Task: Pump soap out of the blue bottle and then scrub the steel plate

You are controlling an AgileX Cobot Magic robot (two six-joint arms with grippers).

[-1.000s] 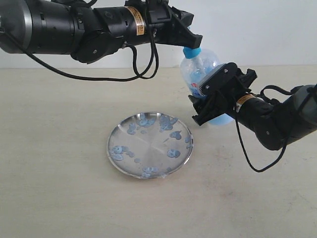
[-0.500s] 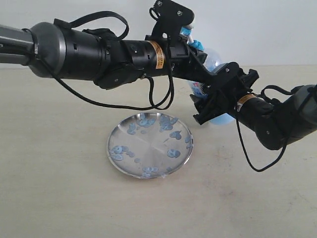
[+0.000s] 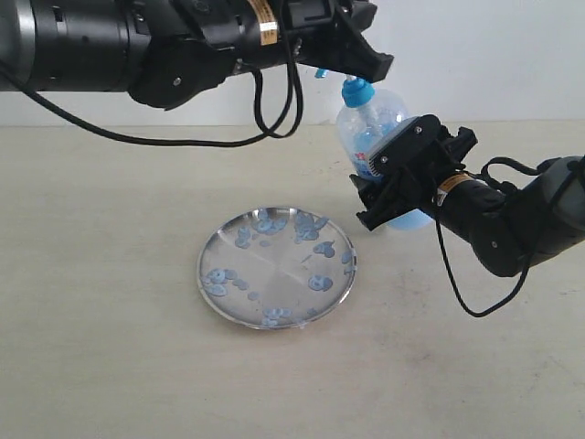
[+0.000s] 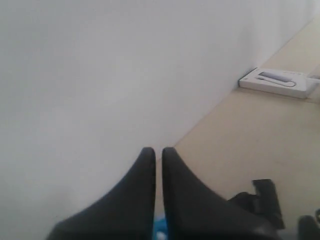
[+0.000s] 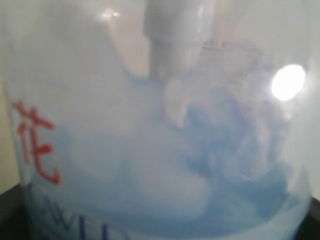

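the steel plate (image 3: 279, 261) lay flat on the counter (image 3: 110, 366) about midway between its left and right edges. it was the nearest thing to the front edge, and blobs of pale blue soap (image 3: 320, 283) dotted it, mostly round its rim. behind it and toward the right edge stood the blue bottle (image 3: 370, 123), roughly upright with its long axis running up from the counter. the right gripper (image 3: 366, 194) was clamped round the bottle's lower body from the right-edge side, and the right wrist view showed clear wall, red characters and blue liquid pressed close. at the top of that axis sat the pump head (image 3: 356, 91). just above it hung the left gripper (image 3: 377, 66), reaching in from the left edge, its 2 jaws drawn nearly together with only a slit between them and nothing held. whether its tips touched the pump could not be told. the pump lay just under the left gripper, so that arm was the nearer 1 for any further press, which would likely run straight down the bottle's axis while the right arm braced it. farthest off, a white box (image 4: 277, 82) lay by the back edge.
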